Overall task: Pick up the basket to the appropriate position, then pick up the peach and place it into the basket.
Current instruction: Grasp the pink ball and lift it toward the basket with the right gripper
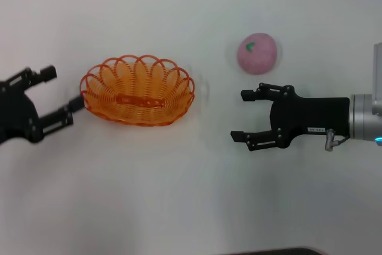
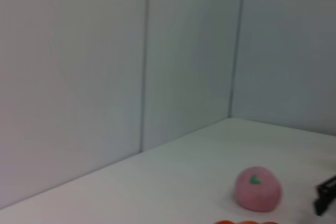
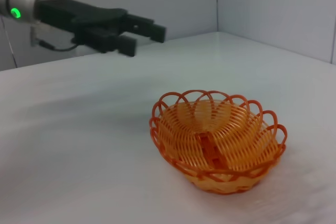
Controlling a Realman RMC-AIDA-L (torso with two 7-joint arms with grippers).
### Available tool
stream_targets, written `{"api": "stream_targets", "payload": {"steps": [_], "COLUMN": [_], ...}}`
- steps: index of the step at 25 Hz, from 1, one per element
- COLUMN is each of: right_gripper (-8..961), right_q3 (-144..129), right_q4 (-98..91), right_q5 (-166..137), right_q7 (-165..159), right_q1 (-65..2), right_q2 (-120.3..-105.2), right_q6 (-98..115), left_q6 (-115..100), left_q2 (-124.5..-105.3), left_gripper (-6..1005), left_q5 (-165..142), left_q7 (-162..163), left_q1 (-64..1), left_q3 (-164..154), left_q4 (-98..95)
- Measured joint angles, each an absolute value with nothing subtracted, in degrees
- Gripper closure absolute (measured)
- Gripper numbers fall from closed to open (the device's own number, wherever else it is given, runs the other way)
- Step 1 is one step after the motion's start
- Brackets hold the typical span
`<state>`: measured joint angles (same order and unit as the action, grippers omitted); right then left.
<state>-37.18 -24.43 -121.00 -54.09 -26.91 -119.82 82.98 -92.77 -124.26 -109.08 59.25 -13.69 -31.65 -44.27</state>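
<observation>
Black right gripper (image 1: pixel 240 116) on silver wrist, green light.

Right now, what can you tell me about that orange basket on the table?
The basket is a shallow oval of looped orange wire, plastic-looking, with a scalloped rim of open arches and a denser woven strip along its floor. It sits upright and empty on the white table. The left pincer is open right at its rim on the robot's left; whether its lower finger touches the rim cannot be told. The right pincer is open and apart from it, and the pink peach lies on the table well off to its right.
</observation>
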Motion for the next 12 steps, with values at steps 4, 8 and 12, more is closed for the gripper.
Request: {"api": "stream_targets", "payload": {"steps": [4, 8, 12], "right_gripper": [-4, -3, -3], "right_q3": [-37.17, -37.18, -37.18], "right_q4": [-24.43, -24.47, -24.55], "right_q5": [-121.01, -121.03, -120.94], "right_q7": [-53.98, -53.97, -54.0], "right_q1": [-26.81, -26.74, -26.61], "right_q2": [-119.79, -119.79, -119.85], "right_q6": [82.94, 83.21, 83.27], "left_q6": [-94.72, -94.39, -94.18], "left_q2": [-124.31, -124.27, -124.27], "left_gripper": [221, 218, 220], "left_q5": [-111.62, -115.57, -117.27], "left_q7": [56.85, 54.27, 52.14], "left_q1": [-12.15, -11.67, -10.42], "left_q3": [-31.63, -31.28, -29.95], "left_q4": [-44.26, -41.43, -39.04]}}
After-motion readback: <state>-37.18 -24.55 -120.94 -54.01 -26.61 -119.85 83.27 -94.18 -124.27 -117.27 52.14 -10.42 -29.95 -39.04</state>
